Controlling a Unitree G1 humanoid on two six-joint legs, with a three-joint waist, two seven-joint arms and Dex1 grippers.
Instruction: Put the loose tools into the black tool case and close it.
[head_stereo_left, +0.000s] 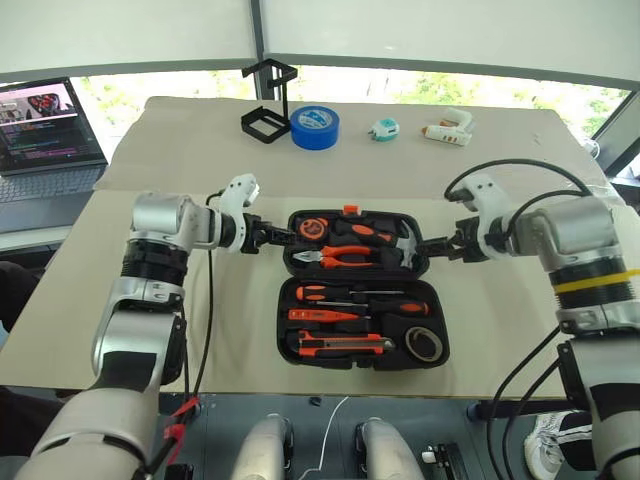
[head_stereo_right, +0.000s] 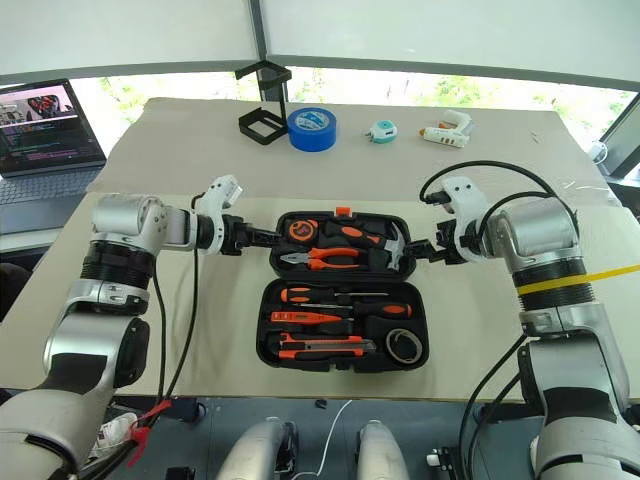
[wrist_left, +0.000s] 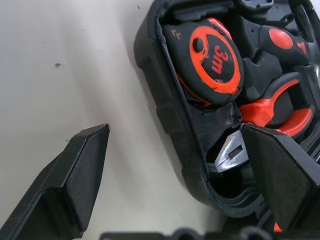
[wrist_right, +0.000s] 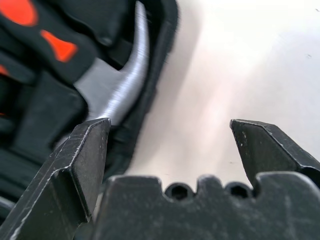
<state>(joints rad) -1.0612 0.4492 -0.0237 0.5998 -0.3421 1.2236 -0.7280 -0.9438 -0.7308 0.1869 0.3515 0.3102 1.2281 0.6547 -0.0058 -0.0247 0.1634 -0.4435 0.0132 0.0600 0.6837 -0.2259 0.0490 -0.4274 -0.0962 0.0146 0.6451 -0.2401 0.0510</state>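
The black tool case (head_stereo_left: 286, 312) lies open flat on the table, its far half (head_stereo_left: 291, 262) hinged to the near one. In the near half lie two screwdrivers (head_stereo_left: 350, 293), a slim orange tester pen (head_stereo_left: 325, 315), the orange-and-black utility knife (head_stereo_left: 340, 345) and a small grey tape roll (head_stereo_left: 427, 343). The far half holds a tape measure (wrist_left: 212, 57), pliers (head_stereo_left: 345, 257) and a hammer (wrist_right: 120, 90). My left gripper (head_stereo_left: 283, 236) is open, straddling the far half's left wall (wrist_left: 165, 115). My right gripper (head_stereo_left: 432, 247) is open, straddling its right wall (wrist_right: 157, 75).
At the back of the table stand a black wire-frame stand (head_stereo_left: 268, 110), a big blue tape roll (head_stereo_left: 315, 127), a small teal tape measure (head_stereo_left: 384, 128) and a white glue gun (head_stereo_left: 447, 131). A laptop (head_stereo_left: 45, 130) sits off the table's left side.
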